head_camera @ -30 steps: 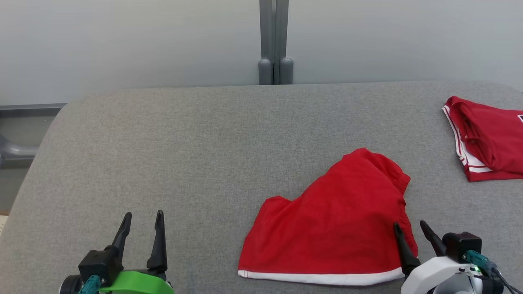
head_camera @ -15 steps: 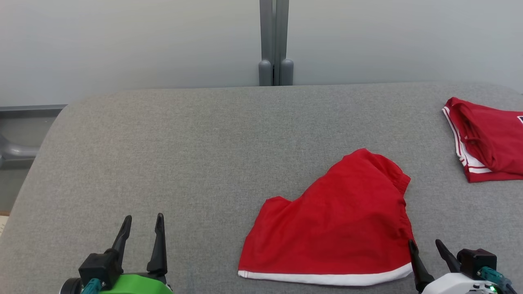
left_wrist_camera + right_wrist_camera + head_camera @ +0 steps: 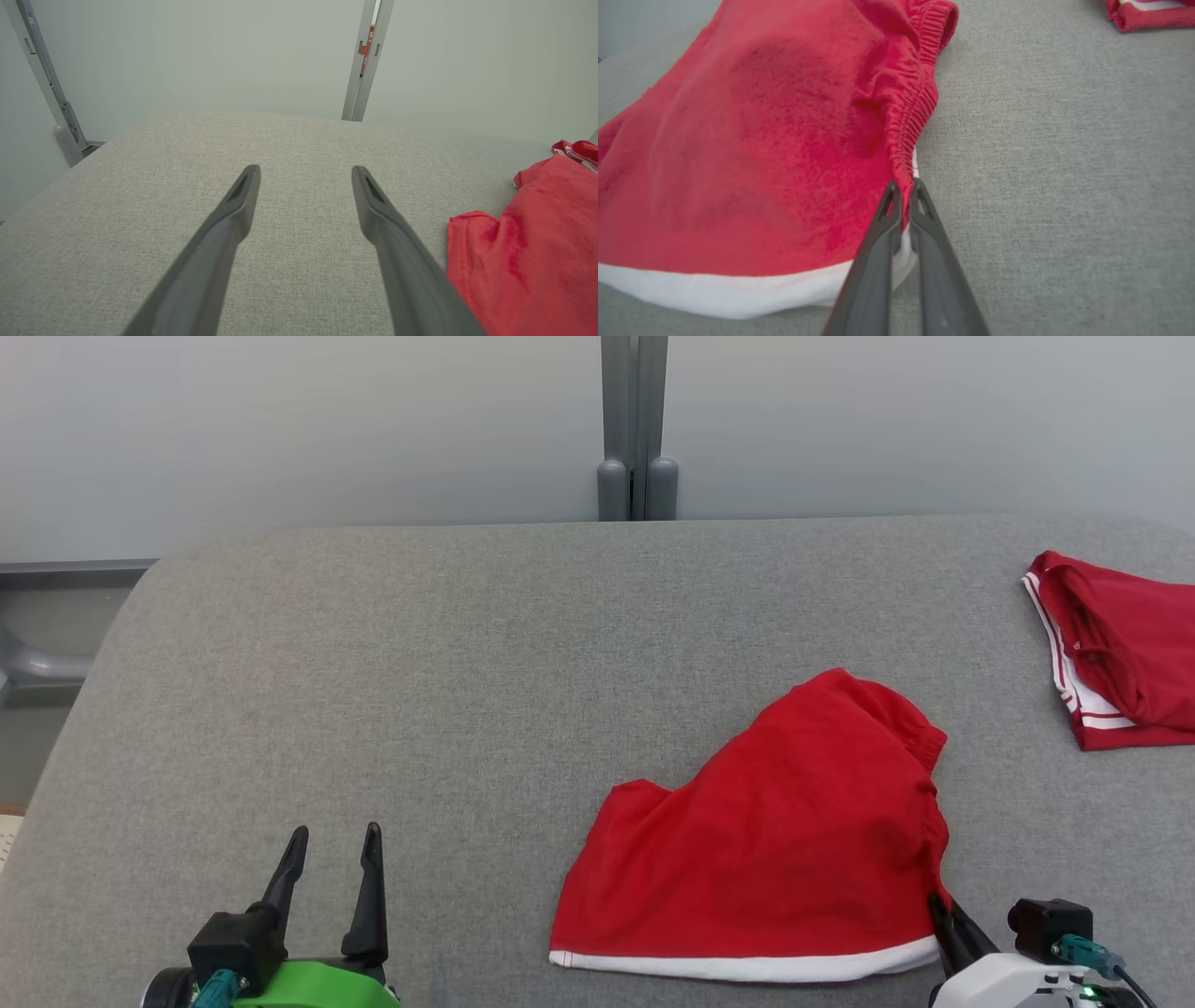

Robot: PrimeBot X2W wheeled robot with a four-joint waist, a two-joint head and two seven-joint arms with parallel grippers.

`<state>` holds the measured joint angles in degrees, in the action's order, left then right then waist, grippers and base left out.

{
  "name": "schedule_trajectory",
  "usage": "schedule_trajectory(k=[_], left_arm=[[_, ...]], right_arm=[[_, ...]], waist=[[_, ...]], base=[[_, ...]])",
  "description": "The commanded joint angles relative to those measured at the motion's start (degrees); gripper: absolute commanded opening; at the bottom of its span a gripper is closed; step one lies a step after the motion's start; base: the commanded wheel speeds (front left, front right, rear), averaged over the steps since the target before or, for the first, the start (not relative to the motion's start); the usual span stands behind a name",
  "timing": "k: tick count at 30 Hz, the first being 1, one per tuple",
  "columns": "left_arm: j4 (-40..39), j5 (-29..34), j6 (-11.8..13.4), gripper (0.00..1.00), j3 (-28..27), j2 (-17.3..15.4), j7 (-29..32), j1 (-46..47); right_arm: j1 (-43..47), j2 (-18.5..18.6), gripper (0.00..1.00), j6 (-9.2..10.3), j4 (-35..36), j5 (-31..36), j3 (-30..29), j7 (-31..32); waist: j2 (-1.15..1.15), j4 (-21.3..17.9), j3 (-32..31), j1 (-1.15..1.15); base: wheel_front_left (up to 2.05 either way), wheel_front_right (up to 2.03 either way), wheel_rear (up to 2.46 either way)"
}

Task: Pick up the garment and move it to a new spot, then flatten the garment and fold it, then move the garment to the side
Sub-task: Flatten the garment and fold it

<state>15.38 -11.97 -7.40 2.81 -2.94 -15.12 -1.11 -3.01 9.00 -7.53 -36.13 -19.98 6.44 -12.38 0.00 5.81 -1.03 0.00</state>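
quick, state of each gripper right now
Left gripper: open, holding nothing.
Right gripper: shut on the elastic edge of the red shorts.

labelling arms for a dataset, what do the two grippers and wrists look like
Left gripper: two long, dark, tapering fingers on a black mount, bright green wrist cover, teal connector. Right gripper: same dark fingers, white wrist cover, black block, teal connector with a black cable, small green light.
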Motion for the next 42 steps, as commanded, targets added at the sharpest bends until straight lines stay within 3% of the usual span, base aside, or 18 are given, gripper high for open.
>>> schedule_trajectory(k=[1, 12, 21, 25, 30, 42], left_arm=[[0.1, 0.1, -0.1, 1.0, -0.1, 0.0, 0.0, 0.6], [0.5, -0.5, -0.1, 1.0, -0.4, 0.0, 0.0, 0.7], [0.8, -0.6, -0.1, 1.0, -0.4, 0.0, 0.0, 0.5], [0.9, -0.6, -0.1, 1.0, -0.4, 0.0, 0.0, 0.0], [0.7, -0.7, 0.0, 1.0, -0.4, 0.0, 0.0, -0.6], [1.0, -0.9, 0.1, 1.0, 0.5, 0.0, 0.0, 0.2]], right_arm=[[-0.7, 0.4, 0.0, 0.1, 0.1, -0.1, 0.2, -0.8], [-4.8, -0.3, 0.0, 0.1, 7.7, 1.2, 2.9, -2.1], [-6.1, -2.4, 0.0, 0.1, 8.1, 0.6, 6.8, -1.4], [-4.1, -2.8, 0.0, 0.1, 9.0, 0.2, 8.3, -1.6], [0.9, -2.2, 0.0, 0.1, 12.4, 0.0, 6.1, -1.9], [14.6, -2.2, 0.0, 0.1, 27.0, 1.1, 3.8, 4.2]], waist=[[0.0, 0.0, -0.1, 0.0], [0.0, 0.5, -0.5, 0.0], [0.0, 2.4, -0.7, 0.0], [0.0, 2.7, -0.9, 0.0], [0.0, 2.4, -1.2, 0.0], [0.0, 0.2, -1.1, 0.0]], base=[[0.0, 0.0, 0.0], [0.0, 0.0, 0.0], [0.0, 0.0, 0.0], [0.0, 0.0, 0.0], [0.0, 0.0, 0.0], [0.0, 0.0, 0.0]])
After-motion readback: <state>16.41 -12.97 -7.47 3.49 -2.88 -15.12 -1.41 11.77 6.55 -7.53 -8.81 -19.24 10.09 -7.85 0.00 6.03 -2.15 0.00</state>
